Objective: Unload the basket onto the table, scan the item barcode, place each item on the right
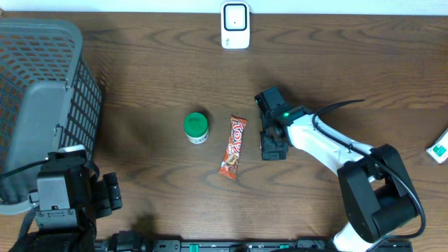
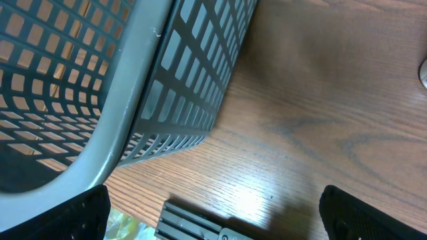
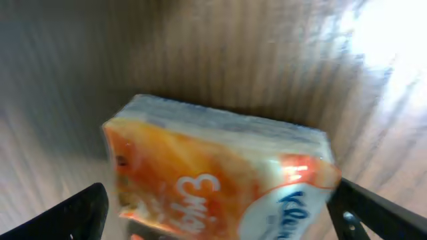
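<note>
Wood-grain table [image 1: 154,70]; scanner [image 1: 235,24] at back; perhaps pale wall [image 1: 336,5].

A shop-checkout setup: shopping basket [image 1: 89,91], barcode scanner [image 1: 235,25] and candy bar [image 1: 234,145] on a wooden table [image 1: 154,70].

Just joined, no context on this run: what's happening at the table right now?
The right arm is reached toward the middle of the table, its jaws open and straddling an orange tissue pack lying there; no grip is visible yet. A candy bar and a green-lidded jar lie beside it. The white scanner stands at the far edge, nothing near it. The left arm sits by the grey basket, jaws open, holding nothing.
</note>
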